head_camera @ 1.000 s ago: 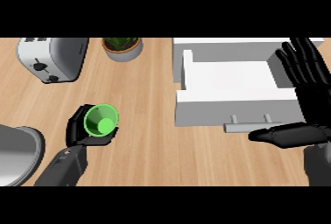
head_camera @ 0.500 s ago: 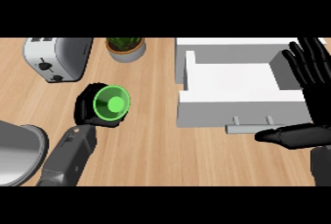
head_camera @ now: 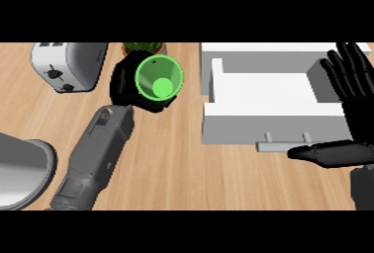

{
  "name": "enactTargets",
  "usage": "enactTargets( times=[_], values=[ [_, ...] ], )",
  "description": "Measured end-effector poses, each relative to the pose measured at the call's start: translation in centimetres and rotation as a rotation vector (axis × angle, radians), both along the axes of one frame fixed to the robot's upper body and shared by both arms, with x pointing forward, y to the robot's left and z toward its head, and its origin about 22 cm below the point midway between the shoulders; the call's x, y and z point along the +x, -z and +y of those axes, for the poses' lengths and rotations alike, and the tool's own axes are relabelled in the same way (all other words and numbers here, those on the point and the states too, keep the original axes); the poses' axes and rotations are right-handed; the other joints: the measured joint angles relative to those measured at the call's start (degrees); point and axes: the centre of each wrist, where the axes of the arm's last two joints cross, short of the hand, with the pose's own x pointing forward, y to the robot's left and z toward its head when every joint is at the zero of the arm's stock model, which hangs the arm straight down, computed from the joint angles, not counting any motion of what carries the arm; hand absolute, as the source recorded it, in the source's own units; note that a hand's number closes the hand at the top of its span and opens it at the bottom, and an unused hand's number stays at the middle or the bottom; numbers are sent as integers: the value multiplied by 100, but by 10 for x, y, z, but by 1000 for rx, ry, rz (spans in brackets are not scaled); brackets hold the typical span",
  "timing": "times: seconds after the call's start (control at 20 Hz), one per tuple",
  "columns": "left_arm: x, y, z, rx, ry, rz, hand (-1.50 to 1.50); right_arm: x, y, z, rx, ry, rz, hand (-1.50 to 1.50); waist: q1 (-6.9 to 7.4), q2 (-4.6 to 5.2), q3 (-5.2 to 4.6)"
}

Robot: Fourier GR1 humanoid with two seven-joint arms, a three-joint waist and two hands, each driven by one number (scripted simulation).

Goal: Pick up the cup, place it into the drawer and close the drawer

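Observation:
A green cup (head_camera: 159, 77) is held in my left hand (head_camera: 128, 86), whose black fingers curl round it; its mouth faces up toward the view. The cup hangs above the counter, just left of the open white drawer (head_camera: 272, 114). The drawer's inside shows nothing in it, and its handle (head_camera: 285, 145) sticks out at the front. My right hand (head_camera: 349, 111) stands open at the drawer's right side, fingers straight up and thumb lying across below the handle.
A silver toaster (head_camera: 67, 64) stands at the back left. A potted plant (head_camera: 143, 48) is partly hidden behind the cup. A grey metal bowl (head_camera: 22, 170) sits at the left edge. Bare wooden counter (head_camera: 197, 178) lies in front of the drawer.
My left arm has stretched forward and to the right, carrying the cup from the counter's middle left up toward the drawer's left side. The right hand has stayed in place.

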Motion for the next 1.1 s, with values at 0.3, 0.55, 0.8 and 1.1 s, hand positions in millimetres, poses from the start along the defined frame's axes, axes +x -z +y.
enactTargets(
  times=[0.3,0.55,0.8,1.1],
  values=[
    [16,-76,-48,54,28,-16,150,-1,3,-4,-1,5,-2,-150,-41,4,0],
    [23,-125,-88,100,13,18,150,8,0,-9,-3,8,-3,-150,-118,33,-1],
    [29,-144,-116,165,-21,115,150,10,-4,-3,1,-9,-21,-150,-254,69,1],
    [35,-140,-131,274,-77,214,150,14,-6,4,5,-45,-35,-150,-476,136,5]
  ],
)
